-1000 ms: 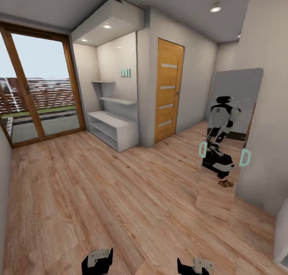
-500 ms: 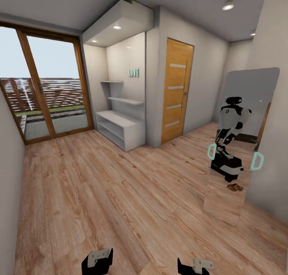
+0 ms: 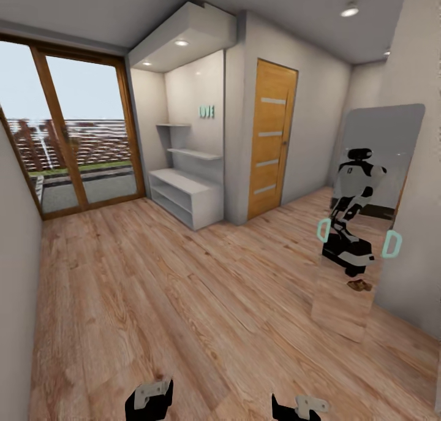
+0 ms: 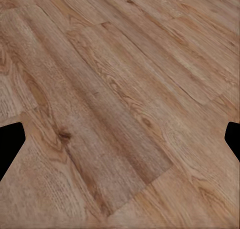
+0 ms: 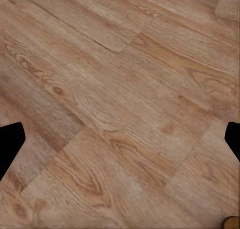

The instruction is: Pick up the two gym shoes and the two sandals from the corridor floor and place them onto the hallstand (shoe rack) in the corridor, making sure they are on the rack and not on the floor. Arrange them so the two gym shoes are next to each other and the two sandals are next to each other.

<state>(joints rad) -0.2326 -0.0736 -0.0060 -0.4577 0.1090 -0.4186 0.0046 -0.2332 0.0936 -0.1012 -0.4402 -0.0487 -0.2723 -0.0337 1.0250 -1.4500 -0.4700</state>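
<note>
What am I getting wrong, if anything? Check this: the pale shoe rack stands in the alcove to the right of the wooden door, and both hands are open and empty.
One thing: in the head view the shoe rack stands left of the wooden door, not right. The left hand and right hand are open and empty, as you said.

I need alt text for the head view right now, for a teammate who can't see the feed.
A pale hallstand with open shelves stands in an alcove across the wood corridor floor, between glass doors and a wooden door. A mirror at right reflects the robot. Both hands, left and right, sit low in frame.
</note>
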